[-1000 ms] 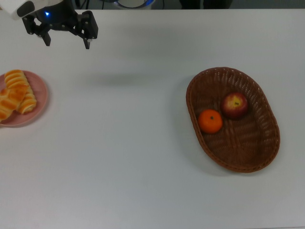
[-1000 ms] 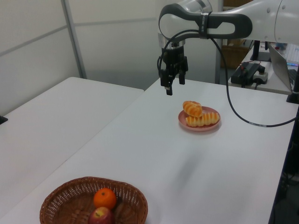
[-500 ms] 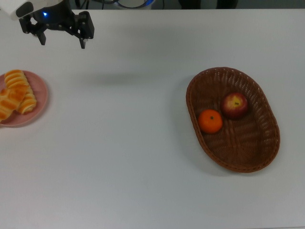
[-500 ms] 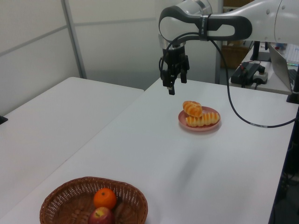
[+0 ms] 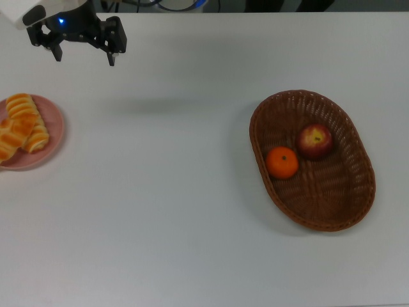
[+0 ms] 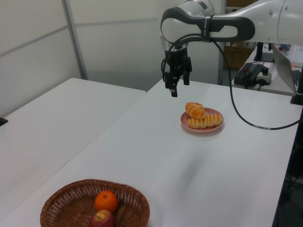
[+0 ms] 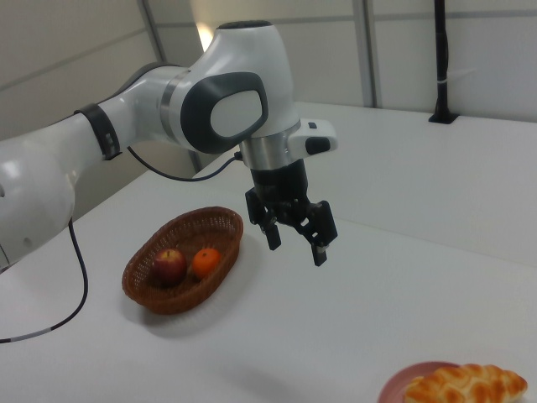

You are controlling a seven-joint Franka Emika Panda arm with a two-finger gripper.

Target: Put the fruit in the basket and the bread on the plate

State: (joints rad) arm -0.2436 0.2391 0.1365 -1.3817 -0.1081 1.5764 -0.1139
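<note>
From my station I record the following positions. In the top view the basket [image 5: 358, 211] sits on the table [image 5: 179, 211] toward the top view's right, with the apple [image 5: 314, 141] and the tangerine [image 5: 282, 162] both inside it, just beside each other, the tangerine on the top view's left of the apple. The plate [image 5: 52, 144] lies at the top view's far left edge, well apart from the basket, and carries both rolls [image 5: 23, 126] side by side. The gripper [image 5: 84, 56] hangs above the table near the top view's upper left, fingers spread and holding nothing, beyond the plate and clear of it.
</note>
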